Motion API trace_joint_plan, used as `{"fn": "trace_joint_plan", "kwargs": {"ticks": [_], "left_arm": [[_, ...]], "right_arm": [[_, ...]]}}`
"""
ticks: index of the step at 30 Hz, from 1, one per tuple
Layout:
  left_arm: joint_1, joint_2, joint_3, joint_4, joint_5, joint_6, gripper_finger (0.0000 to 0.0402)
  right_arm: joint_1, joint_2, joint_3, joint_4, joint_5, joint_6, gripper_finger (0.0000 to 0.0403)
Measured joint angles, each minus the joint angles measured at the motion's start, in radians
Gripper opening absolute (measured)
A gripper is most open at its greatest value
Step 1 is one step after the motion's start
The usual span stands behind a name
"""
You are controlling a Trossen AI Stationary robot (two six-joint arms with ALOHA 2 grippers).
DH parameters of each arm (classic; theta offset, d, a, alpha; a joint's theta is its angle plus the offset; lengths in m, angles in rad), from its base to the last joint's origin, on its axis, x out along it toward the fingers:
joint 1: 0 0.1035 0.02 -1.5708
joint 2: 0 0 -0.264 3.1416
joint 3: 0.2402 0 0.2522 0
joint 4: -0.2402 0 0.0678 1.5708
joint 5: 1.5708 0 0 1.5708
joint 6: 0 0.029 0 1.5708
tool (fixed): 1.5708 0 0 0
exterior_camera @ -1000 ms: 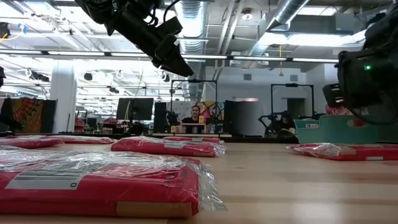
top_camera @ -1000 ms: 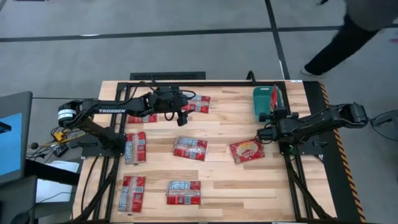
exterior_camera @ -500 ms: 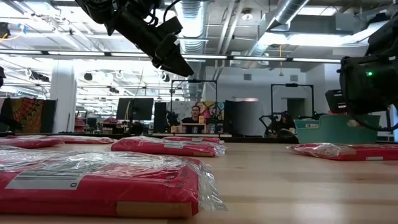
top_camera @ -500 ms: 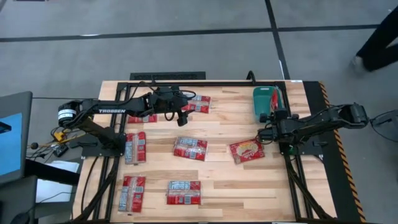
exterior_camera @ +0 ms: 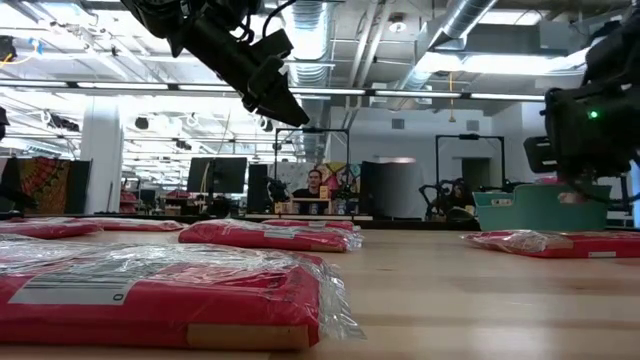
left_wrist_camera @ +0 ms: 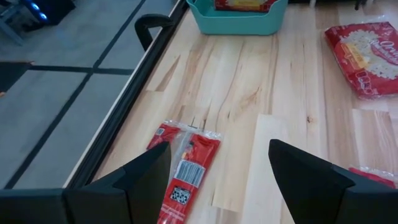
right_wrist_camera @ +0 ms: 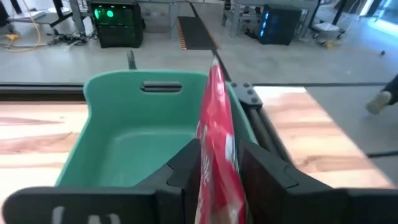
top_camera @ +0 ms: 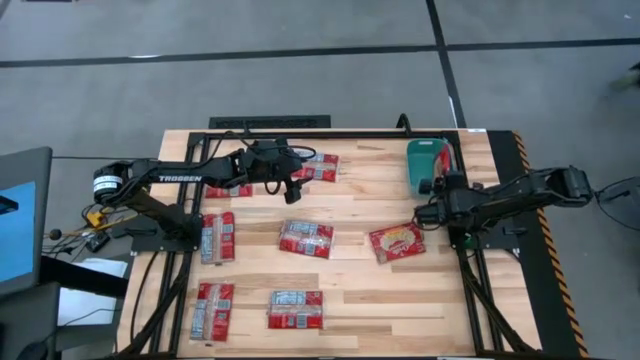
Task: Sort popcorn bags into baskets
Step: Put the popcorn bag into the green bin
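In the last second the right gripper (right_wrist_camera: 214, 168) had barely shifted, still pinching one popcorn bag (right_wrist_camera: 217, 124) on edge, the basket (right_wrist_camera: 106, 87) just ahead and below it, so the drop remained undone. The left gripper (left_wrist_camera: 219, 149) hovered spread above another bag (left_wrist_camera: 186, 168). I counted eight bags, seven lying on the table (top_camera: 370, 290), and one basket.

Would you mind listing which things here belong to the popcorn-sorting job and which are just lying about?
Job:
- popcorn bags on the table
- popcorn bag pinched in the right hand
- teal basket
- left hand, open above a bag

Lying about:
- monitor beside the table
- black frame rail along the table edge
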Motion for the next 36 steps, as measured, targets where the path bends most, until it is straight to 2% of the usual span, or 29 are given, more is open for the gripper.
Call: {"fn": "trace_joint_plan", "kwargs": {"ticks": [10,22,25,29,32,34,36], "left_arm": [[0.000,0.000,0.000,0.001,0.000,-0.007,0.0263],[0.000,0.000,0.000,0.007,0.000,-0.012,0.0263],[0.000,0.000,0.000,0.006,0.000,-0.032,0.0263],[0.000,0.000,0.000,0.005,0.000,-0.050,0.0263],[0.000,0.000,0.000,-0.003,0.000,-0.067,0.0263],[-0.001,0.000,0.000,-0.019,0.000,-0.082,0.0263],[-0.005,0.000,0.000,-0.039,0.000,-0.092,0.0263]], "right_arm": [[-0.039,0.000,0.127,-0.259,-0.010,0.000,0.0111],[0.008,0.000,0.220,-0.290,0.006,-0.016,0.0108],[0.019,0.000,0.266,-0.287,-0.046,-0.061,0.0108],[0.018,0.000,0.334,-0.180,-0.113,-0.239,0.0108],[0.014,0.000,0.364,0.043,-0.160,-0.511,0.0108],[-0.003,0.000,0.371,0.231,-0.254,-0.740,0.0108],[-0.024,0.000,0.371,0.393,-0.407,-0.943,0.0108]]}}
